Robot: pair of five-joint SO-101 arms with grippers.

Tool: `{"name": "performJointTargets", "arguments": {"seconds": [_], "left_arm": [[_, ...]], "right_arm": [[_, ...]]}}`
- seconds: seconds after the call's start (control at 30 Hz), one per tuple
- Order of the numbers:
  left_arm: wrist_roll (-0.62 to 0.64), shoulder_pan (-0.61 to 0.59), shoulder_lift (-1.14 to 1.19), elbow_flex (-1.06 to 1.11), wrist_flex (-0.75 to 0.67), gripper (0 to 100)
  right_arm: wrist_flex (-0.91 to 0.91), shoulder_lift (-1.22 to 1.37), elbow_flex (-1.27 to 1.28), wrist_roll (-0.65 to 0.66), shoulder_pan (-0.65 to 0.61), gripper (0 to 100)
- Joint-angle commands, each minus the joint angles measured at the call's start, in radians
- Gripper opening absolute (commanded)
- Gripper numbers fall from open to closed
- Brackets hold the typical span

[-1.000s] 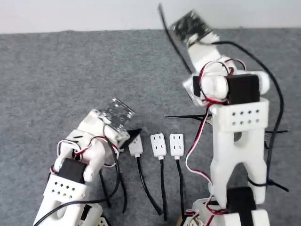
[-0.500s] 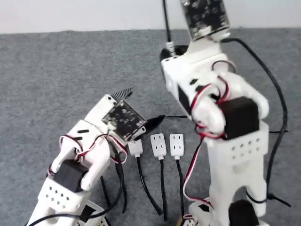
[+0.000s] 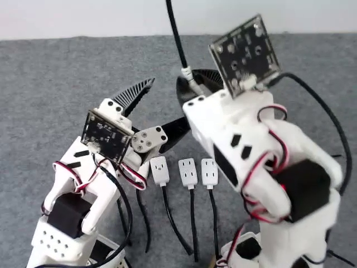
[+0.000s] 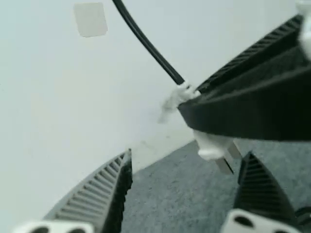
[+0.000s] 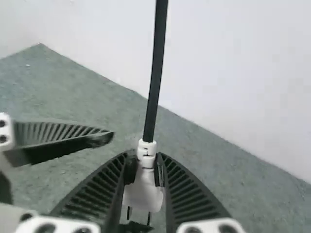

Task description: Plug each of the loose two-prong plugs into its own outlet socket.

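High view shows the right gripper (image 5: 145,165) clamped on one raised plug (image 5: 142,189) at twelve o'clock from three unfilled outlet sockets (image 3: 188,171), with the left gripper (image 3: 170,100) spread open alongside; nothing is plugged in yet.

High view looking down, wrist views close, sharing plug (image 5: 142,188)

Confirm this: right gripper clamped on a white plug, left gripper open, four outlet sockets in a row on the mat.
Wrong on the count: the high view shows three outlet sockets in a row on the mat, not four. The rest stands: right gripper clamped on a white plug, left gripper open.
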Motion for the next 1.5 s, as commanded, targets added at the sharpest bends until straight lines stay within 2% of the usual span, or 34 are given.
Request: {"name": "performJointTargets", "arguments": {"seconds": [0.0, 0.23, 0.37, 0.63, 0.97, 1.2, 1.47], "left_arm": [[0.021, 0.006, -0.002, -0.048, -0.048, 34], [0.014, -0.002, 0.0, -0.038, -0.049, 34], [-0.023, -0.003, -0.002, 0.013, -0.11, 34], [-0.029, -0.086, 0.0, 0.048, -0.133, 34], [-0.028, -0.08, -0.005, 0.096, -0.133, 34], [-0.035, -0.02, -0.006, 0.16, -0.133, 34], [-0.086, -0.061, -0.005, 0.283, -0.13, 34]], "right_arm": [[0.01, -0.047, -0.049, -0.003, -0.053, 0.9], [0.088, -0.065, -0.054, -0.002, -0.11, 0.9], [0.11, -0.104, -0.046, -0.003, -0.114, 0.9], [0.22, -0.16, -0.043, 0.003, -0.113, 0.9], [0.252, -0.166, -0.043, 0.003, -0.108, 0.9], [0.254, -0.166, -0.043, 0.005, -0.108, 0.9], [0.312, -0.139, -0.041, 0.057, -0.107, 0.9]]}}
